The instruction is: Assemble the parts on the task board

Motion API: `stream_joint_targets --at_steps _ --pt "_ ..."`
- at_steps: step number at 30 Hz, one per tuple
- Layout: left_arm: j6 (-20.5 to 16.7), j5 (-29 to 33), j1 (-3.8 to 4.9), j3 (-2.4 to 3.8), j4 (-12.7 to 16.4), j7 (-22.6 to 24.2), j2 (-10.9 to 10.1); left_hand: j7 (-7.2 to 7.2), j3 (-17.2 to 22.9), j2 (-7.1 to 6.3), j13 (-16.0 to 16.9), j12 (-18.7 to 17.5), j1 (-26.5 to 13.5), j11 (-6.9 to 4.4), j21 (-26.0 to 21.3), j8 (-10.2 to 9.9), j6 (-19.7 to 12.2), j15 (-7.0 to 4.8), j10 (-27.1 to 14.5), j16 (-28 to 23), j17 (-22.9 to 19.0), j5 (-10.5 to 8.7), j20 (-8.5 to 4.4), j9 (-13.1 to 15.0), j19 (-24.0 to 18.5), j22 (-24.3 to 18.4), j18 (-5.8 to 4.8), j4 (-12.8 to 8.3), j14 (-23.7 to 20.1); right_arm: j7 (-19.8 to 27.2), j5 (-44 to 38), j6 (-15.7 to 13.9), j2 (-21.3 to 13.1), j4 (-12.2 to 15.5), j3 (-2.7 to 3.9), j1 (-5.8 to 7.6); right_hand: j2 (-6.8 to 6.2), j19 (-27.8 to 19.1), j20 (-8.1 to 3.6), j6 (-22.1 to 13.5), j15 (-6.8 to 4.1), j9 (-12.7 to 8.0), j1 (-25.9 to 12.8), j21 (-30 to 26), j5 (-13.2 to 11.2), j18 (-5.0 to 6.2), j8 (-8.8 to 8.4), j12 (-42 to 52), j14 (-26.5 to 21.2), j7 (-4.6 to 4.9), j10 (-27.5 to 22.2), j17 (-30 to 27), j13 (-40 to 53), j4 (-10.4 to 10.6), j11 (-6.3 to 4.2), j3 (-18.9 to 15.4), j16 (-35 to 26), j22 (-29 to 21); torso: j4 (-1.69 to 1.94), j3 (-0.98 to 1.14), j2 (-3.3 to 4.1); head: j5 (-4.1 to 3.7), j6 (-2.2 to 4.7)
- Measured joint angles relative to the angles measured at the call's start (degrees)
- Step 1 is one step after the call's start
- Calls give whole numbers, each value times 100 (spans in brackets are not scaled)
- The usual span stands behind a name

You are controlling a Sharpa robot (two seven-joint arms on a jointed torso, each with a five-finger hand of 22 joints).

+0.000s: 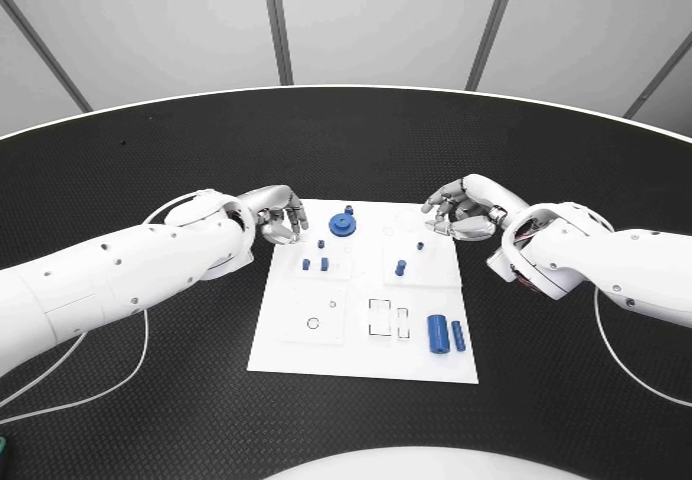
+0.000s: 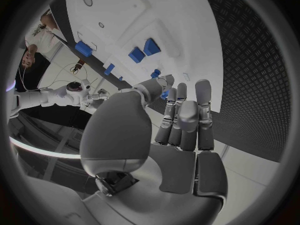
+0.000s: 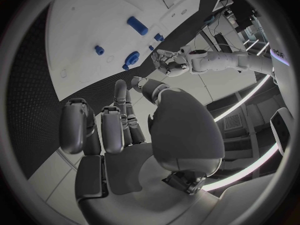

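Both hands are at the far corners of the task board (image 1: 289, 345), and we see nothing held in either. Our left hand (image 1: 274, 215) is moving over the board's far left corner with its fingers curled in together; the left wrist view shows the same hand (image 2: 181, 120) with fingers folded side by side toward the palm, empty. Our right hand (image 1: 462, 210) is at the far right corner, fingers likewise curled in with nothing between them, and the right wrist view (image 3: 119, 125) agrees.

On the white board, a round blue part with a stem (image 1: 342, 222) stands near the far edge, between the two hands and closer to the left one. Two small blue pegs (image 1: 316, 265) stand upright side by side on the left raised plate, and another small blue peg (image 1: 401, 268) stands on the right raised plate. Two blue cylinders (image 1: 446, 334) lie side by side near the board's near right corner, beside rectangular slots (image 1: 382, 317). The board rests on the black table (image 1: 144, 150)
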Motion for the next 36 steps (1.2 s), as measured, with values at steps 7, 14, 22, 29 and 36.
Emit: stream_joint_targets --at_steps 7,14,22,29,36 --pt "-358 2018 22 1 209 487 -496 34 48 0 -71 -130 0 65 -138 -43 13 41 -127 -508 -1166 0 28 -11 -108 -96 0 -14 -505 -499 -1440 617 -20 -116 1 -1 -35 21 21 189 0 15 137 -36 -319 0 0 -1575 0 2 233 0 -1509 -185 10 131 -24 0 -5 1 -42 -238 49" --pt "2 4505 30 1 558 857 -974 85 -108 12 -205 -264 -12 123 -488 -43 3 116 -287 -1109 -2076 0 99 -11 -422 -287 -4 -8 -1173 -958 -2971 974 65 -200 0 -10 -66 21 21 213 21 -22 105 -36 -448 0 -36 -1845 21 11 273 -1 -1829 -185 9 131 -24 0 -16 1 -68 -353 77" --pt "250 6742 31 -1 1046 1439 -1352 84 -344 56 -229 -264 -56 98 -783 -43 3 94 -141 -1249 -2230 0 100 -2 -504 -472 -5 26 -1335 -1155 -3746 1016 317 -343 -1 -37 -110 42 42 182 60 -57 105 -69 -448 0 -95 -1992 24 42 271 -1 -2015 -188 50 167 -46 0 -10 -1 -65 -408 129" --pt "355 7525 32 -1 1356 1585 -1540 52 -428 59 -197 -154 -59 50 -903 -43 35 76 33 -1254 -2266 0 100 5 -503 -560 -5 16 -1352 -1162 -3858 1124 526 -431 -1 -77 -110 42 42 203 60 -56 105 -51 -448 1 -95 -2052 23 62 352 -1 -2108 -206 73 217 -45 0 -7 -10 -49 -402 139" --pt "348 7639 32 -2 1454 1624 -1607 52 -467 82 -178 -110 -36 9 -903 -43 35 56 73 -1254 -2277 0 100 5 -504 -578 -5 8 -1373 -1162 -3877 1245 645 -494 -2 -99 -87 42 42 245 60 -56 128 -46 -448 0 -95 -2075 24 62 457 -1 -2172 -238 71 249 -45 -1 -7 -10 -46 -377 143"
